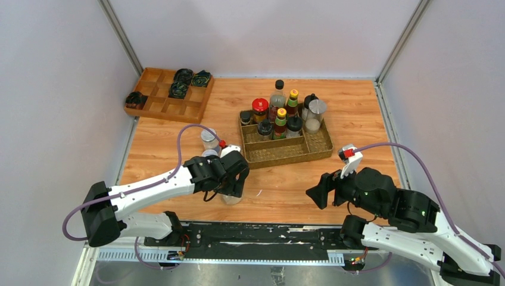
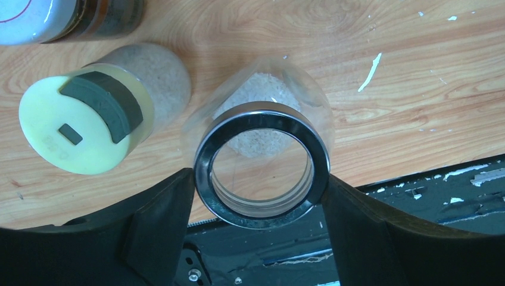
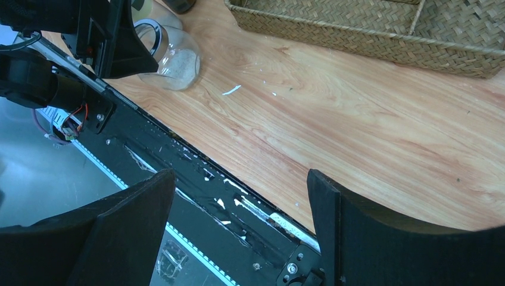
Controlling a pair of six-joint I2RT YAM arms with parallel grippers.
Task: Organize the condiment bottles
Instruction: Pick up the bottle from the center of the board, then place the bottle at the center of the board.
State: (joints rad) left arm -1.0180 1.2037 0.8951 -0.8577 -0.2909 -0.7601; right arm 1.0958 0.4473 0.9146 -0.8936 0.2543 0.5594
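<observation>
My left gripper (image 1: 231, 179) (image 2: 259, 182) is closing on a clear jar (image 2: 262, 128) with a dark metal ring at its mouth and white grains inside; both fingers are at the ring's sides. The jar (image 1: 231, 198) stands near the table's front edge and shows in the right wrist view as the same jar (image 3: 175, 59). Beside it is a shaker (image 2: 83, 122) with a cream lid, and another bottle (image 2: 36, 21) shows at the top left. Several condiment bottles (image 1: 280, 116) stand in the back of the woven tray (image 1: 286, 156). My right gripper (image 1: 320, 190) (image 3: 241, 179) hangs open and empty over the front edge.
A wooden compartment box (image 1: 161, 107) with dark coils sits at the back left. The woven tray's front compartments (image 3: 369, 30) hold nothing. Two small bottles (image 1: 209, 140) stand just behind my left gripper. The black base rail (image 1: 256, 235) runs along the near edge.
</observation>
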